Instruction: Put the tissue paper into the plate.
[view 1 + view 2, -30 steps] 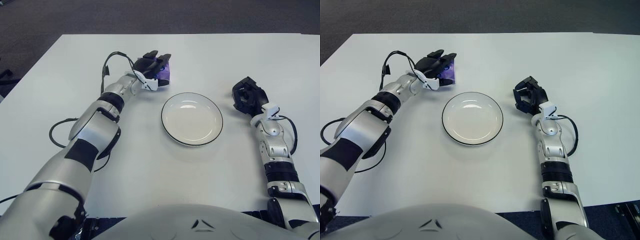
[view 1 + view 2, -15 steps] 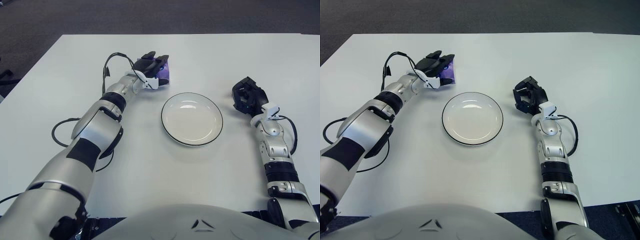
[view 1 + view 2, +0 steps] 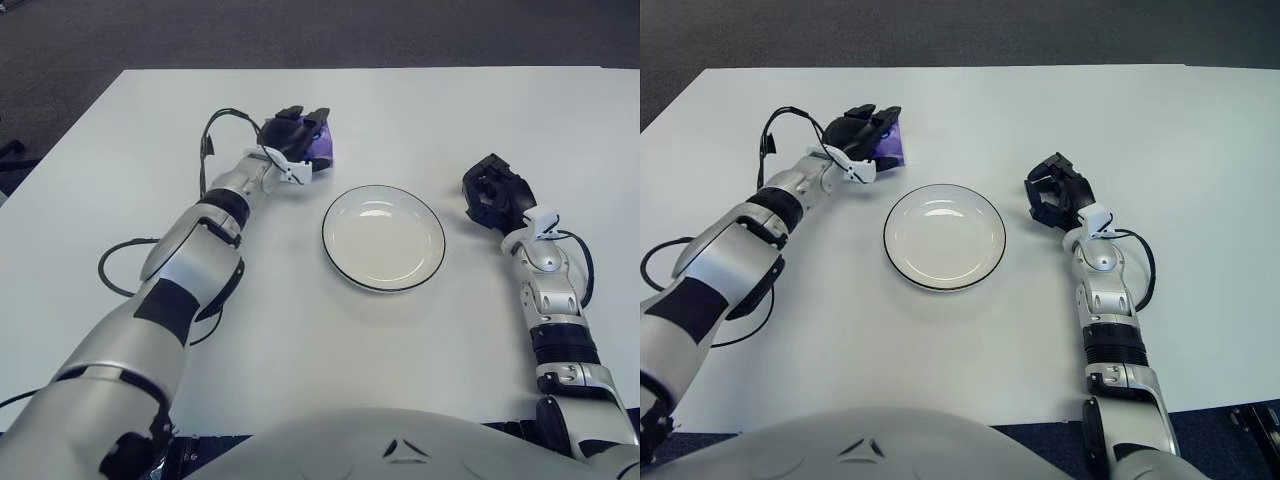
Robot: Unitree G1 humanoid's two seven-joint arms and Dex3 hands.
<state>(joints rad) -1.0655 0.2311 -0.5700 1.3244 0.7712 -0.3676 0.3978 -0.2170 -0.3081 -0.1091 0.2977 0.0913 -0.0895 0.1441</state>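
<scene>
White rectangular table (image 3: 300,330): near edge hidden behind the robot's torso; broad bare surface between torso and plate. Far edge borders dark carpet, with open tabletop along it at 12 o'clock. Left edge slants away at 9–10 o'clock; the left arm's black cable loops near it.

Round white plate with thin black rim (image 3: 384,237): sits at table centre, nothing in it. Bare surface all round it; a clear gap to each hand.

Right hand (image 3: 492,194): at 3 o'clock of the plate, close to the rim but apart from it. Black fingers curled inward, nothing between them. Whether it touches the table cannot be told.

Left hand (image 3: 294,134): at 10–11 o'clock of the plate, arm stretched far forward. Fingers curved down over the small purple pack of tissue paper (image 3: 890,146), closed around it; purple shows on the hand's plate-facing side, beneath the fingertips. Pack is low at the table surface; whether it is lifted cannot be told. Pack is well apart from the plate rim, outside it.

Versus 1.0 s ago: left hand and pack have shifted slightly toward 10 o'clock, farther from the plate. Plate unmoved. Right hand practically unchanged.
</scene>
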